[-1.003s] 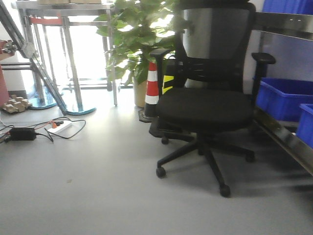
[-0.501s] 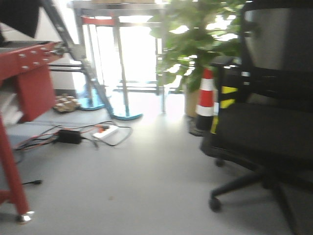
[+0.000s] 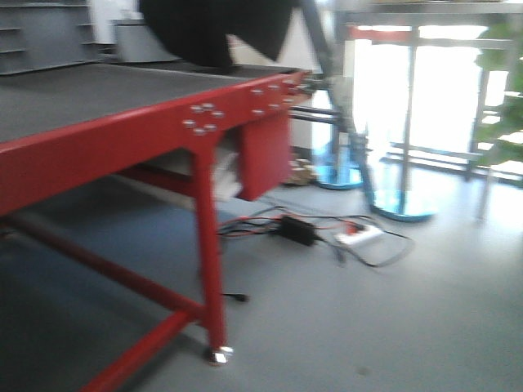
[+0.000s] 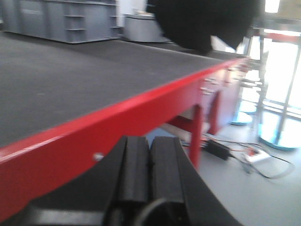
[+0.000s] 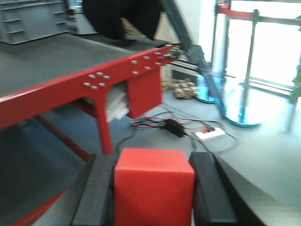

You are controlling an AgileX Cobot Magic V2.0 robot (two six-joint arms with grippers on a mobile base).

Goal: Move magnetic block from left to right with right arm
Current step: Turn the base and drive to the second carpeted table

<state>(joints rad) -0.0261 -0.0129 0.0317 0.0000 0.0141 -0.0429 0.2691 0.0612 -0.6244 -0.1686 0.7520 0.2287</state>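
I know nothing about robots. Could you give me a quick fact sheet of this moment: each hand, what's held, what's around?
Right gripper: closed on the magnetic block, a red cube between its fingers
Left gripper: shut, holding nothing
Ahead: red-framed table with a dark top
Floor: white power strip beside a black adapter
Picture quality: blurred

magnetic block [image 5: 154, 188] btm cut off, red table [image 3: 106, 147] blurred

Red-framed table [image 3: 122, 135], white power strip [image 3: 360, 235]
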